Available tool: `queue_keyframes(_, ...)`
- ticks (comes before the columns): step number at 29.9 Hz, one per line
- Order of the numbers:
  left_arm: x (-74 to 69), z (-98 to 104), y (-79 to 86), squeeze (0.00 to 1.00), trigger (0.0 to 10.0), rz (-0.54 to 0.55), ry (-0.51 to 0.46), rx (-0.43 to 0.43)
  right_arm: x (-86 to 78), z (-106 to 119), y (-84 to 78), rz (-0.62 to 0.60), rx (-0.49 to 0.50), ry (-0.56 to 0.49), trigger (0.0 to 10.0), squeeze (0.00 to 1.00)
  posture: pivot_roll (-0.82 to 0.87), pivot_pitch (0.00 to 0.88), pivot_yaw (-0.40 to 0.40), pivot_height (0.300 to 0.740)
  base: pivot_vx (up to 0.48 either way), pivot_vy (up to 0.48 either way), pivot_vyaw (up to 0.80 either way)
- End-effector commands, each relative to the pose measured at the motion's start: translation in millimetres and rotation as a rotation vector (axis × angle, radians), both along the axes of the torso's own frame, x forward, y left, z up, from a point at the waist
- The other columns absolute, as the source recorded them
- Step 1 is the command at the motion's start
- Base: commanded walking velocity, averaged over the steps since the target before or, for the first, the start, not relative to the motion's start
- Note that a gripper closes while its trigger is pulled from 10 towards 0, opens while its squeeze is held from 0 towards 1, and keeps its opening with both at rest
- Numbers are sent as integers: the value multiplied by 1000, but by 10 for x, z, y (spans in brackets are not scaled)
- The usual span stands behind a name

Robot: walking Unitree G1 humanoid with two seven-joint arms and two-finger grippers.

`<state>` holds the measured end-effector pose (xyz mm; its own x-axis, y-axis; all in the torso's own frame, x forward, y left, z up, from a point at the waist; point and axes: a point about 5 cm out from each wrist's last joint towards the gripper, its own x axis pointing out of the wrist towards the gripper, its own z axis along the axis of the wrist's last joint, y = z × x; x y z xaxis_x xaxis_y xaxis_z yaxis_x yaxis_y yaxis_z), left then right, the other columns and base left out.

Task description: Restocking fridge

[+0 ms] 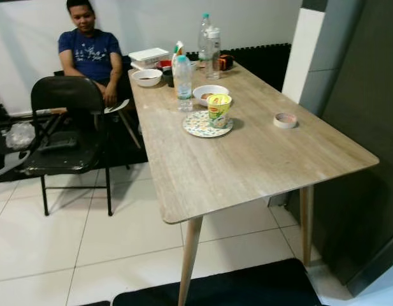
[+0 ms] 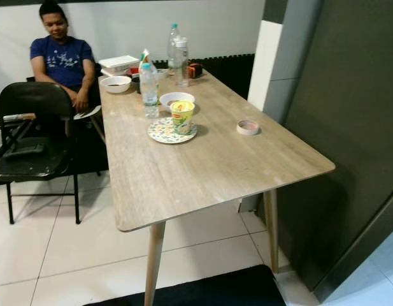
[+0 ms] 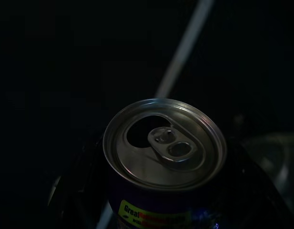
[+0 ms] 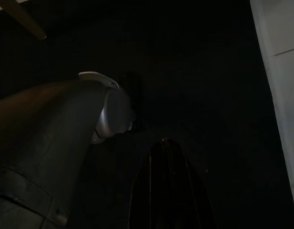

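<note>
A white-tiled room with a dark mat underfoot and a long pale wooden table (image 1: 247, 159) running away from the robot. Closest of all, in the left wrist view, the left hand (image 3: 161, 210) is clenched round a drink can (image 3: 165, 145), its dark fingers flanking the body below the rim. The tab hole looks open, so the can should stay upright; it is light, stiff but easily dented, and smooth, so a firm hold low on the body suits it. The right hand (image 4: 166, 191) hangs in shadow; whether it is released or clenched I cannot tell. Mid-table stand a patterned plate (image 1: 199, 126) carrying a noodle cup (image 1: 219, 109), a tape roll (image 1: 285, 120) and a water bottle (image 1: 183, 83). Farther off are bowls, more bottles and a seated person (image 1: 89, 54) behind a black chair (image 1: 65, 127).
</note>
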<state>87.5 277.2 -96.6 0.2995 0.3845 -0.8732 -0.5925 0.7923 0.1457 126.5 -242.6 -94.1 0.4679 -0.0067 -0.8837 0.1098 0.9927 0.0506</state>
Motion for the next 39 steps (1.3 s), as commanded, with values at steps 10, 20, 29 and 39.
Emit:
queue_keyframes(10,117,-62,-291,0,10000,-152,-5,-69,65,29,-42,26,-29,5,10000,0,-93,49,-28,740,0,0,0)
queue_keyframes(20,159,-92,-452,0,10000,-294,20,-84,124,41,-20,37,-40,1,10000,0,-91,40,-26,740,0,-317,0)
queue_keyframes(29,160,-107,-527,0,10000,-366,34,-89,101,37,-50,65,-68,28,10000,0,-85,0,-28,740,0,-438,0)
queue_keyframes(39,188,-102,-539,0,10000,-394,35,-88,157,66,-82,86,-73,31,10000,0,-83,0,-27,740,0,-471,-378)
